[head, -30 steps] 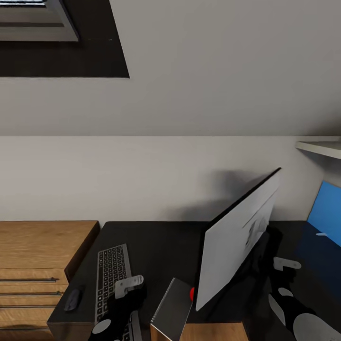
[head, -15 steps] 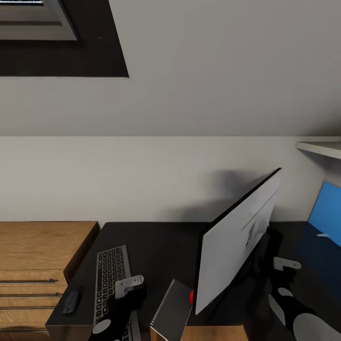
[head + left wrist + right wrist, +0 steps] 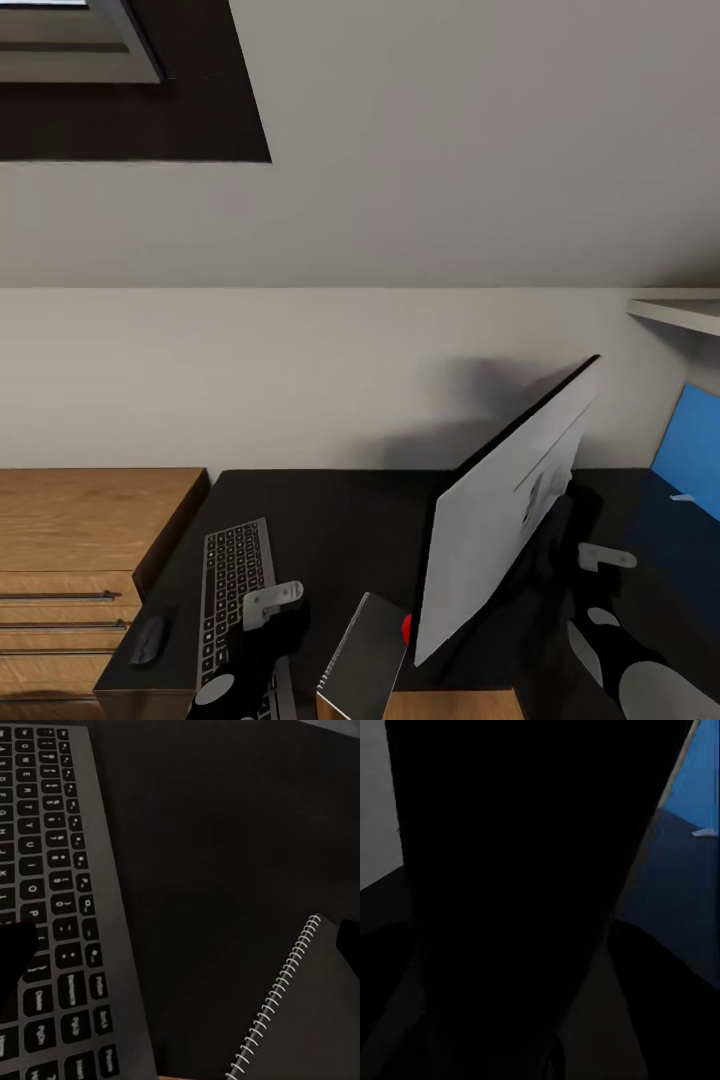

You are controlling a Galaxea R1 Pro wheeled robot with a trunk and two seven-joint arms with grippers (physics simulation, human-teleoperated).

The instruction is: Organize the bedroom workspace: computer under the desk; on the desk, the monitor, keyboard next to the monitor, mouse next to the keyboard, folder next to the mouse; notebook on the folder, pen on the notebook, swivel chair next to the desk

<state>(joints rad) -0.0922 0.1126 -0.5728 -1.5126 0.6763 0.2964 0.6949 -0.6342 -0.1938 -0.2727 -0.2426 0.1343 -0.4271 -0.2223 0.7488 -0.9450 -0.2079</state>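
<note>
Monitor getting stood up on the desk, keyboard and mouse already parked

So the monitor (image 3: 505,520) is tipped way over on the desk (image 3: 340,520), pale back panel facing the camera, and the right gripper (image 3: 600,560) sits just behind it, probably bracing or gripping the stand. The right wrist view is nearly all black, so I can't tell if that claw is closed on anything. The left gripper (image 3: 272,602) hangs over the near end of the keyboard (image 3: 232,580); its wrist view shows a dark fingertip (image 3: 13,949) at each edge with nothing between, so it's open. The mouse (image 3: 150,638) sits just left of the keyboard, and the notebook (image 3: 362,650) leans at the front edge, spiral showing. Something blue (image 3: 690,450) at far right is maybe the folder.
</note>
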